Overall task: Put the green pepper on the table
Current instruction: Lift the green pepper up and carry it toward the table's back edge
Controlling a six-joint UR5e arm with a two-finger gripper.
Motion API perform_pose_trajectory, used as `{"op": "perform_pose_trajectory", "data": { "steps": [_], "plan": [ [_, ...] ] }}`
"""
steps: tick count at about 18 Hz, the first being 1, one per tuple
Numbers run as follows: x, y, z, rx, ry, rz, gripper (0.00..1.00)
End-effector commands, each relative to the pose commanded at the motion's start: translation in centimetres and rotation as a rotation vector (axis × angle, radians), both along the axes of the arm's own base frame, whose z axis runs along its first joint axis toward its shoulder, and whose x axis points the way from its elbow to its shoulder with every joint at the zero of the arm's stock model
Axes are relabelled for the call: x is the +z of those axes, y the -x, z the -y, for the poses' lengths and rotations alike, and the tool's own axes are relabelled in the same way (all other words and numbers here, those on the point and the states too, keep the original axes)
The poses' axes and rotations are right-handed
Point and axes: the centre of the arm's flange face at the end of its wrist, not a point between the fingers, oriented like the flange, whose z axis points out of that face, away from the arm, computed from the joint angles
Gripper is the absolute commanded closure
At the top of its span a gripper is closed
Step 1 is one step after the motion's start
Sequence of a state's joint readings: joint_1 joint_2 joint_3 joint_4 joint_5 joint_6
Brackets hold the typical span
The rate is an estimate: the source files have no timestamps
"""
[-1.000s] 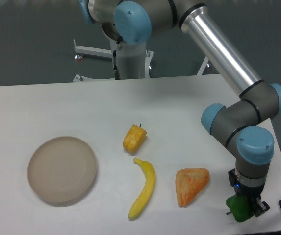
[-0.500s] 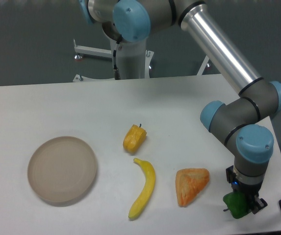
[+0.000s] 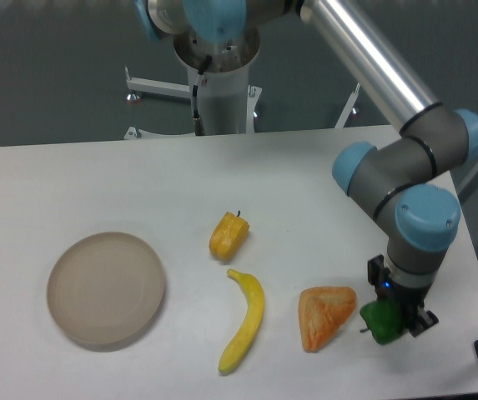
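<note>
Since the earlier frames your arm has swung the gripper [image 3: 395, 320] leftward and away from the table's near edge, carrying the green pepper [image 3: 380, 321] with it, so the pepper now sits just beside the orange wedge instead of well to its right.

Largest first: the white table [image 3: 97, 175] spreads under everything, and the arm [image 3: 405, 179] reaches down from the upper right to the wrist above the fingers. You can see the fingers [image 3: 423, 319] clamped on the green pepper, closed only as far as its body allows; one dark fingertip shows at the pepper's right side, the other is hidden behind it. Whether the pepper touches the tabletop or hangs over it, you cannot tell from this view.

The pepper itself looks small, glossy and bright green, with a short dark stem poking out to its left.

Far left of the fingers lies the round beige plate [image 3: 106, 288]. Left of them, beyond the wedge, is the yellow banana [image 3: 244, 320]. The orange wedge-shaped piece [image 3: 325, 314] sits just left of the fingers, near the pepper. The yellow-orange pepper [image 3: 228, 236] stands up and to the left, well apart.
</note>
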State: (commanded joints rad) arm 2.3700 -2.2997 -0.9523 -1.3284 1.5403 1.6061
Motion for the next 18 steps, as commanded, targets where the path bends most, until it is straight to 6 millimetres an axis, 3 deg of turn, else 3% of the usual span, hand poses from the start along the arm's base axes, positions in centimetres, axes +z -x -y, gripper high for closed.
{"op": "perform_pose_trajectory", "data": {
  "steps": [6, 10, 12, 18],
  "plan": [
    [1.2, -3.9, 5.4, -0.002, 0.001, 0.089, 0.6],
    [0.9, -5.1, 8.9, -0.049, 0.023, 0.11, 0.6],
    [0.5, -4.4, 11.5, -0.073, 0.031, 0.117, 0.6],
    [-2.4, -2.1, 15.2, -0.154, 0.056, 0.138, 0.6]
  ]
}}
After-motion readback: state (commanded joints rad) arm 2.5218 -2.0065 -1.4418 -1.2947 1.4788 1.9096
